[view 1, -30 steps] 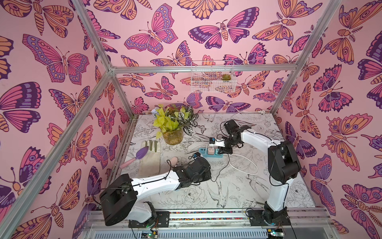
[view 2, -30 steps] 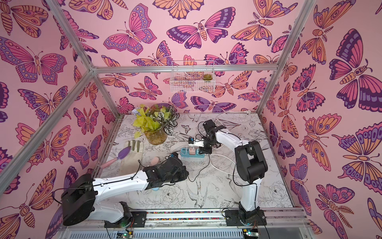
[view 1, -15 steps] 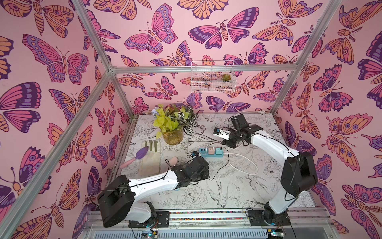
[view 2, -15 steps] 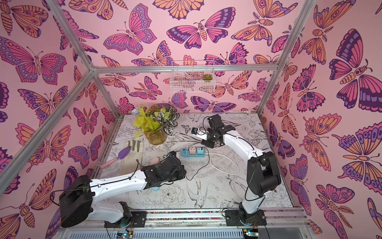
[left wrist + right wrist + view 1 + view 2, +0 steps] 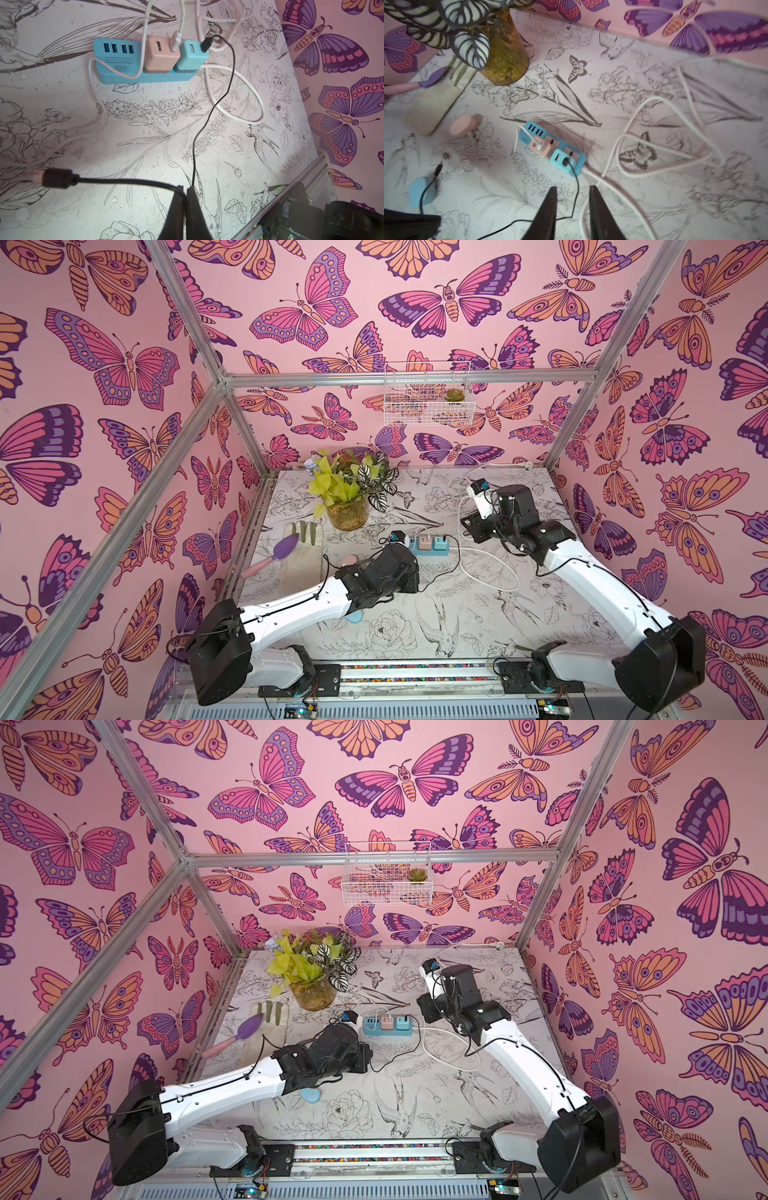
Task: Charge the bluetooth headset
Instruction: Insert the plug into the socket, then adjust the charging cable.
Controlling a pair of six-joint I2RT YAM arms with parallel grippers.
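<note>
Jaws of left gripper (image 5: 186, 188) clenched on black cable (image 5: 124, 182) behind its free plug (image 5: 56, 178); other end in blue charger (image 5: 192, 55) on power strip (image 5: 116, 62); right gripper (image 5: 573, 189) released, empty, hovering over worktop (image 5: 695, 207); blue headset (image 5: 422, 192) lying beneath left arm
</note>
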